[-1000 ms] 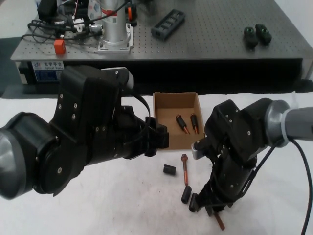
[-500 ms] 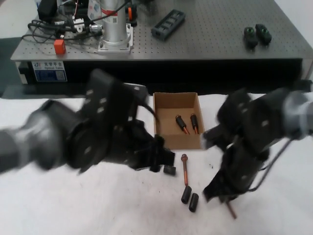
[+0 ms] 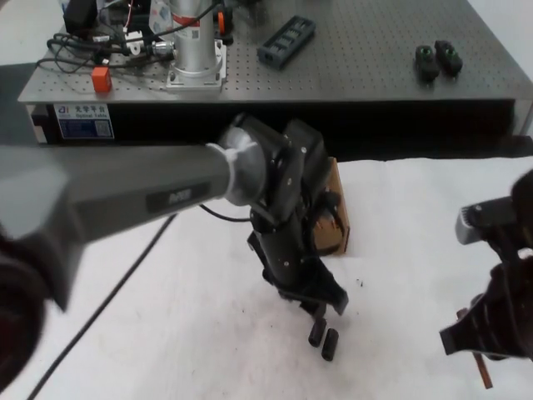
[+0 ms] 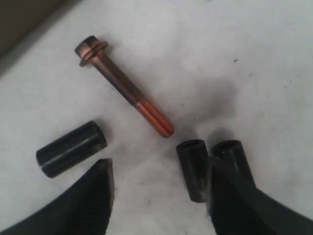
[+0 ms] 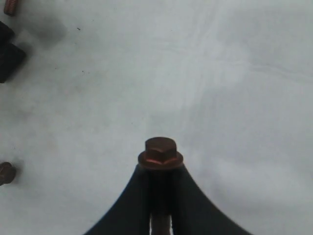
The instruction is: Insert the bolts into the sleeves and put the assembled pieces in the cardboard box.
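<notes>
High view: the left gripper [image 3: 326,304] hangs low, right over the pair of sleeves [image 3: 324,337]. The cardboard box [image 3: 341,221] sits just behind that arm, mostly hidden. We see the right gripper [image 3: 471,340] well apart to the right, with the held bolt [image 3: 482,372] poking out under it. Left wrist view: the fingers [image 4: 93,196] are spread open with nothing between them. The pair of sleeves lies side by side against one finger, and the inner one sits in the gap, long axis across the closing line. The lone sleeve [image 4: 72,149] is just beside the other finger, axis nearly along the closing line. The loose bolt [image 4: 124,93] lies past the fingertips, thread end toward the pair. Right wrist view: the right gripper [image 5: 160,171] is clamped on the held bolt's shank just under the head, bolt in line with the fingers. Our read: the left arm is far nearer the sleeves. The inner sleeve of the pair looks like the easy pinch, and from there it goes to the held bolt.
</notes>
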Tool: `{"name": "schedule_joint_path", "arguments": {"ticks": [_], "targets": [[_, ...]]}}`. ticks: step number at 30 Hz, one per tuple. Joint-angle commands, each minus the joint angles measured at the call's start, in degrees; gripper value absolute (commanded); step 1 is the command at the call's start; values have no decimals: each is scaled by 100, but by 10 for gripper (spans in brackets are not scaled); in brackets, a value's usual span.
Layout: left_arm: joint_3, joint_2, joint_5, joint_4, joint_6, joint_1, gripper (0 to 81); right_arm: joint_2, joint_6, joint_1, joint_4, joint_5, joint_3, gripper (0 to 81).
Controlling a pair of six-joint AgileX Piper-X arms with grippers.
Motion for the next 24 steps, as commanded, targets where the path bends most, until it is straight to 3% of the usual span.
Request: {"name": "schedule_joint_path", "arguments": {"ticks": [1,7,13,24], "targets": [[-231,222,-75,306,160,-58,407,-401,35,-77,2,-71,160,38],[-230,359,-53,252,160,-153,403,-419,53,-79,2,-71,158,38],[-230,390,42,254,160,-225,326,-419,53,-79,2,-71,158,38],[-230,390,125,335,160,-226,323,-419,53,-79,2,-71,158,38]]}}
